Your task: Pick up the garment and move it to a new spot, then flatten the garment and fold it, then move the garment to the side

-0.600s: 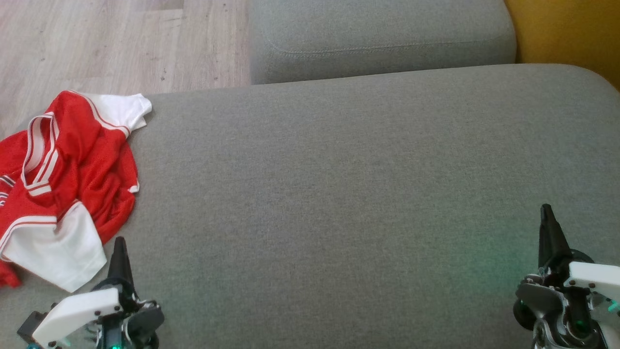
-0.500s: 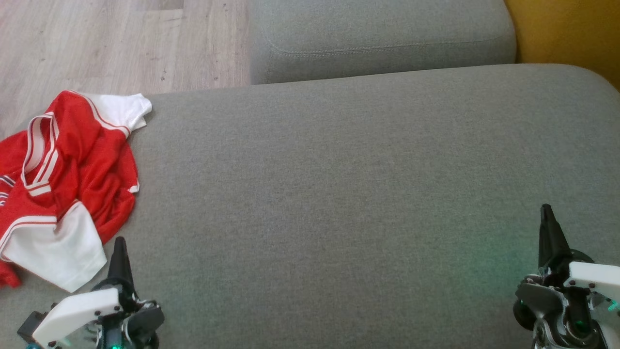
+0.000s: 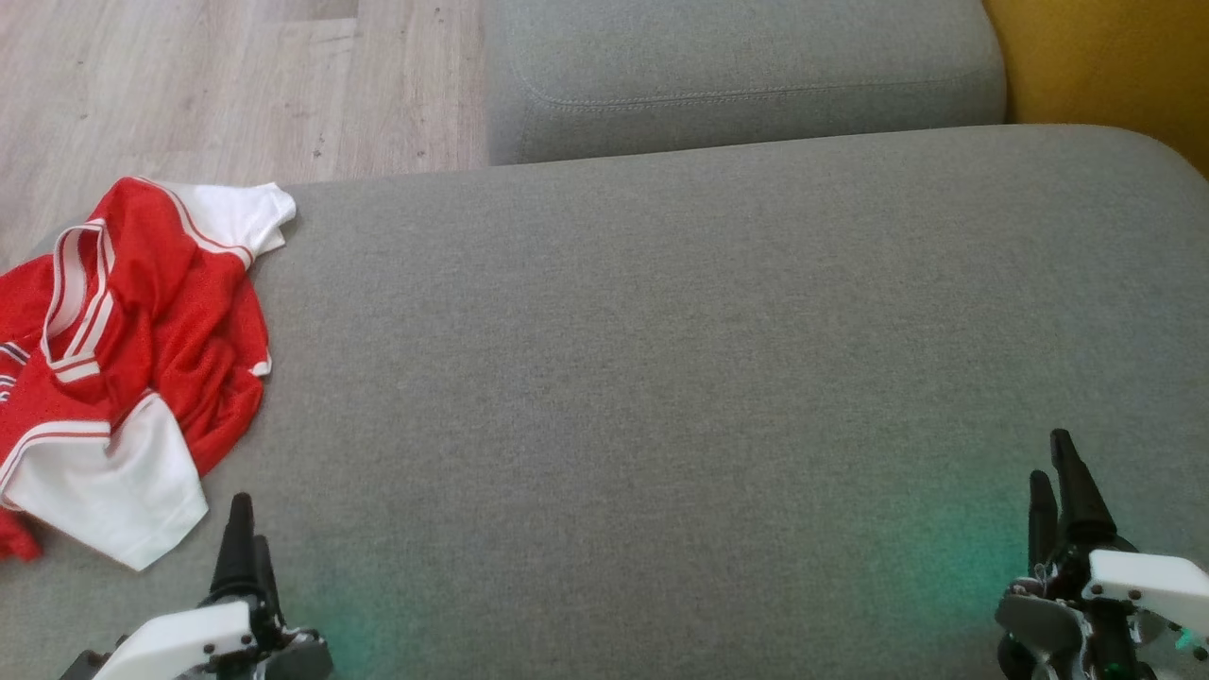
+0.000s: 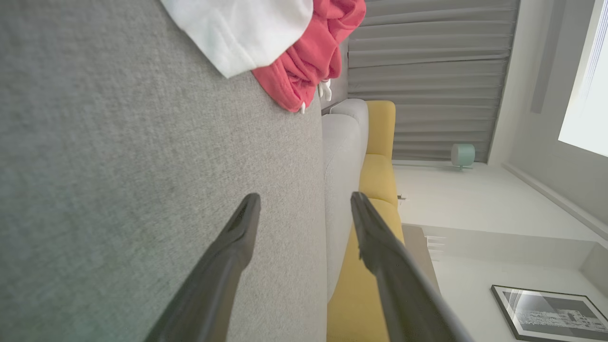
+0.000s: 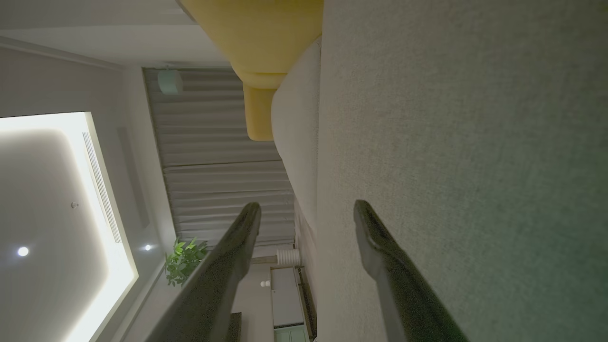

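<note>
Left gripper (image 4: pixel 304 202) and right gripper (image 5: pixel 308 206) both gape, empty. Shirt (image 3: pixel 142 331) looks like light, floppy mesh. I'd pinch the near white sleeve (image 3: pixel 113 496), not the heap.

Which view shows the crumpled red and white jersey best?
The head view: the crumpled red and white mesh jersey lies at the left edge of the grey fabric cushion, collar and sleeves showing. The left wrist view catches one white sleeve and a red fold. The right wrist view faces cushion and curtains.
</note>
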`<state>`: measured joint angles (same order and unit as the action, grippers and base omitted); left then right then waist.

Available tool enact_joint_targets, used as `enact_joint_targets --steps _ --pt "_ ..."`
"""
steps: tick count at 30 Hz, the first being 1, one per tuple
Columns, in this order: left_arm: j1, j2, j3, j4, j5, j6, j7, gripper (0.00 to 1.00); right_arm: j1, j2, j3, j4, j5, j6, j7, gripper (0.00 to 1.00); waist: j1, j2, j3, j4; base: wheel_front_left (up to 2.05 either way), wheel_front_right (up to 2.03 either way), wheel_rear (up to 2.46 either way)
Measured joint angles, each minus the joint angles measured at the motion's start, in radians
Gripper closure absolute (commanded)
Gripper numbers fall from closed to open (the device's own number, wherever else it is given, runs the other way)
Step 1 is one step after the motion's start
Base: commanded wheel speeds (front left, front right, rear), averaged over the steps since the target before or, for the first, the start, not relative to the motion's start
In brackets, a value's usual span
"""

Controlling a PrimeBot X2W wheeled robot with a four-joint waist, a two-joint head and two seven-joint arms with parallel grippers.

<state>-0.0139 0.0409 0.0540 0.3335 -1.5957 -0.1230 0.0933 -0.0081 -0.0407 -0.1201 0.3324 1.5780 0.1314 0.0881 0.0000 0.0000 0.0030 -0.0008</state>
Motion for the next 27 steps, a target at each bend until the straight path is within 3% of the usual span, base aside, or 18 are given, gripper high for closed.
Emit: enact_joint_targets --steps 8,27 --pt "0.000 0.000 -0.021 -0.008 0.053 0.000 -0.026 0.00 0.000 0.000 0.011 -0.017 -0.107 0.000 -0.021 0.00 0.0000 0.0000 0.000 -0.001 0.00 0.00 0.00" --pt "0.000 0.001 -0.058 -0.027 0.347 0.020 -0.078 0.00 0.001 0.000 0.049 -0.087 -0.473 0.000 -0.072 0.00 0.0000 0.0000 0.001 -0.004 0.00 0.00 0.00"
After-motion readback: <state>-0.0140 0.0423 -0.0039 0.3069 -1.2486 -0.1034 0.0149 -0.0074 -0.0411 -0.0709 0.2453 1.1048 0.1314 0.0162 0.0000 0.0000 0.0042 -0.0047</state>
